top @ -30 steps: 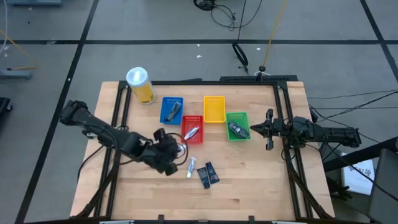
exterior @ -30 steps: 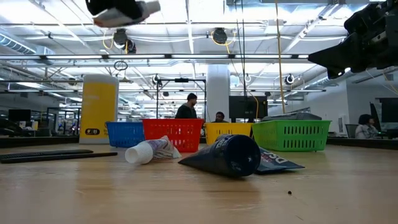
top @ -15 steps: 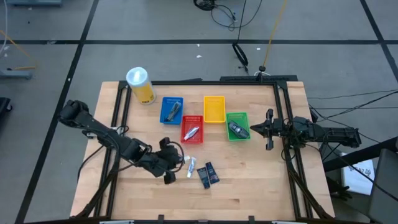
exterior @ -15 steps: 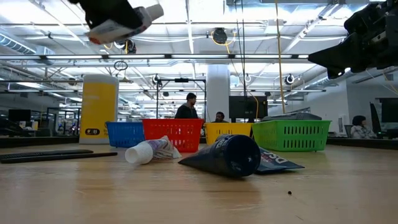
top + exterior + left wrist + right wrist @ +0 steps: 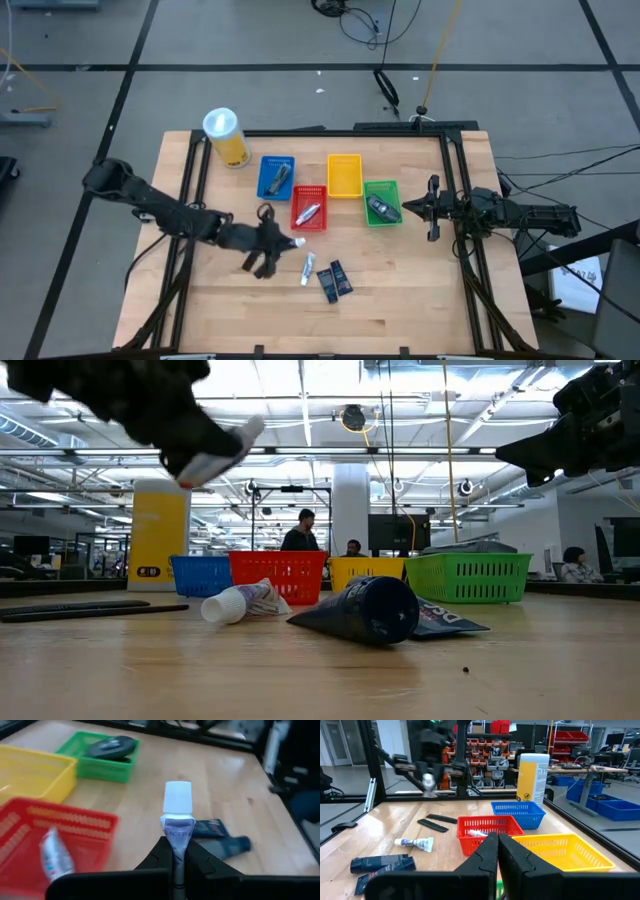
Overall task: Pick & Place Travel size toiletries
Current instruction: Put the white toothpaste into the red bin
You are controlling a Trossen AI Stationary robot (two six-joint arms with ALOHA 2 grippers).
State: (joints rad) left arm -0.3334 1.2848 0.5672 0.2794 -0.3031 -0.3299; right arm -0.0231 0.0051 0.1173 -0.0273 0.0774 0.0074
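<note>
My left gripper (image 5: pixel 283 243) hangs over the table just near of the red basket (image 5: pixel 309 207) and is shut on a silvery-white mini tube (image 5: pixel 177 831) with a white cap (image 5: pixel 177 797). The red basket holds another white tube (image 5: pixel 52 854). A third white tube (image 5: pixel 308 267) and two dark blue tubes (image 5: pixel 334 280) lie flat on the table. A dark grey rounded piece (image 5: pixel 111 746) lies in the green basket (image 5: pixel 381 202). My right gripper (image 5: pixel 432 208) waits shut at the table's right edge. My left gripper pinches the mini tube by its flat tail end (image 5: pixel 176 862) between the two fingers (image 5: pixel 159 856). The tube runs on along the fingers, cap end forward. It is lifted clear of the table and slants with the cap (image 5: pixel 246 433) higher than the tail.
A blue basket (image 5: pixel 276 177) with a dark item and a yellow basket (image 5: pixel 344 175) stand in the row behind the red one. The tall yellow canister (image 5: pixel 226 137) stands at the far left corner. Two flat black strips (image 5: pixel 437 821) lie left of the red basket.
My left gripper, still shut on the white tube, has come down lower over the table. It has tipped, so the tube, level before, now slants with its cap upward. The right arm has kept still.
</note>
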